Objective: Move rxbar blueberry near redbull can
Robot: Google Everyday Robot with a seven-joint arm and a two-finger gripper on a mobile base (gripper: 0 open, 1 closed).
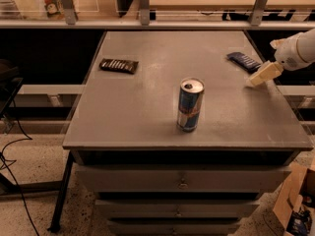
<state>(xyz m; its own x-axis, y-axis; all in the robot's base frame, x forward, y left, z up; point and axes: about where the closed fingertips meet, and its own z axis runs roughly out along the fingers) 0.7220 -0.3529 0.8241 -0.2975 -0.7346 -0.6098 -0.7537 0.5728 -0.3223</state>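
The rxbar blueberry (243,61), a flat navy-blue bar, lies on the grey table (147,112) near its far right edge. The redbull can (189,104) stands upright near the table's front middle, well apart from the bar. My gripper (258,76) comes in from the right on a white arm and hangs just in front of and to the right of the bar, not touching it. Two cream fingers show, one only in part.
A dark brown bar with white lettering (118,65) lies at the table's far left. A shelf rail with posts (143,4) runs behind the table. Drawers (182,183) sit below the tabletop. A cardboard box (297,203) stands on the floor at the right.
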